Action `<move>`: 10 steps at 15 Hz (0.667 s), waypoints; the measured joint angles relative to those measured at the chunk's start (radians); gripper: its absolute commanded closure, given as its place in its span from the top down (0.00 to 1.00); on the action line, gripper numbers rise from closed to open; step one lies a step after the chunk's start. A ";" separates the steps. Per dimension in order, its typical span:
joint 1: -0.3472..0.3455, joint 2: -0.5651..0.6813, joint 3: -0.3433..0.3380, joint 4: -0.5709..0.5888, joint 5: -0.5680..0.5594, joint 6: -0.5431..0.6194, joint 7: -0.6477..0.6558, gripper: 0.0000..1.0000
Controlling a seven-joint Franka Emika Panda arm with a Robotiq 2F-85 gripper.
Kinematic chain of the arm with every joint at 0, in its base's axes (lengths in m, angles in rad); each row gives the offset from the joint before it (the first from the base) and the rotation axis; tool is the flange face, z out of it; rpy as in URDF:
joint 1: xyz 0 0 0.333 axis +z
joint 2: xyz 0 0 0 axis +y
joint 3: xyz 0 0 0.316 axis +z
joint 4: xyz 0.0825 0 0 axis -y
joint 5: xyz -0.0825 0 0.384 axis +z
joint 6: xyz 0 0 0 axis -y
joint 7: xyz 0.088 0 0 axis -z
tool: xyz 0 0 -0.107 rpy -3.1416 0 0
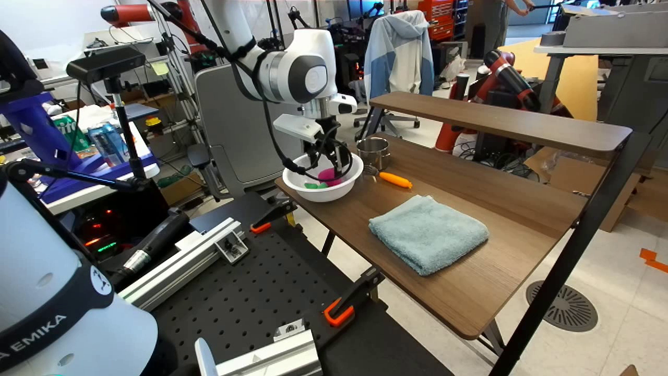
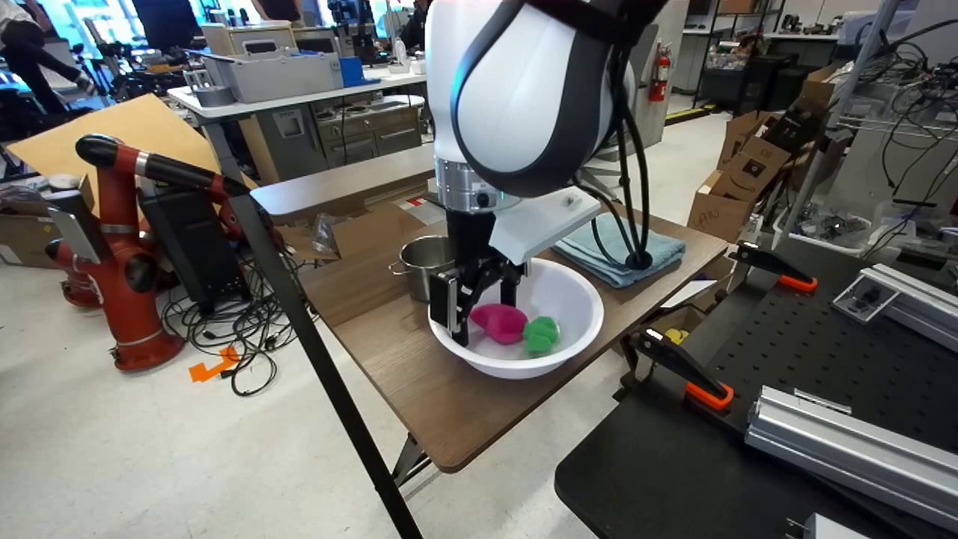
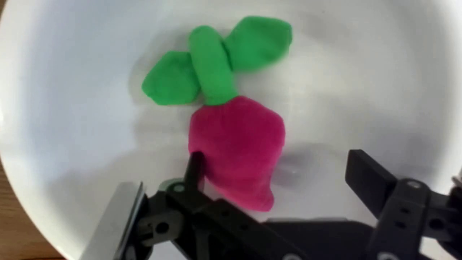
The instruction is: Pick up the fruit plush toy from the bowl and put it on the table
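In an exterior view, 8 o'clock: white capitals "A EMIKA" (image 1: 37,334) on dark band (image 1: 68,307) of white arm base (image 1: 104,339), word start cut at picture edge. Round emblem (image 1: 100,282) at 2 o'clock from them. Between 9 and 10: green can (image 1: 71,133), looks like "Sprite", blurred. In an exterior view, between 2 and 3: cardboard box (image 2: 720,212), handwriting, not legible.

pale floor (image 2: 187,457); drain (image 1: 570,309) (round, slotted); red tool chest (image 1: 436,22); white wall (image 1: 62,21)
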 measured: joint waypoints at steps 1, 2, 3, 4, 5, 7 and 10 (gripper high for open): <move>0.008 0.011 -0.004 0.012 -0.002 -0.002 0.000 0.66; 0.015 0.020 -0.008 0.022 -0.004 -0.005 0.000 0.56; 0.020 0.027 -0.011 0.031 -0.007 -0.009 0.000 0.49; 0.023 0.031 -0.013 0.038 -0.012 -0.017 0.000 0.40; 0.024 0.034 -0.013 0.043 -0.014 -0.024 0.000 0.34; 0.023 0.035 -0.013 0.051 -0.016 -0.036 0.000 0.18; 0.024 0.035 -0.014 0.056 -0.016 -0.039 0.000 0.00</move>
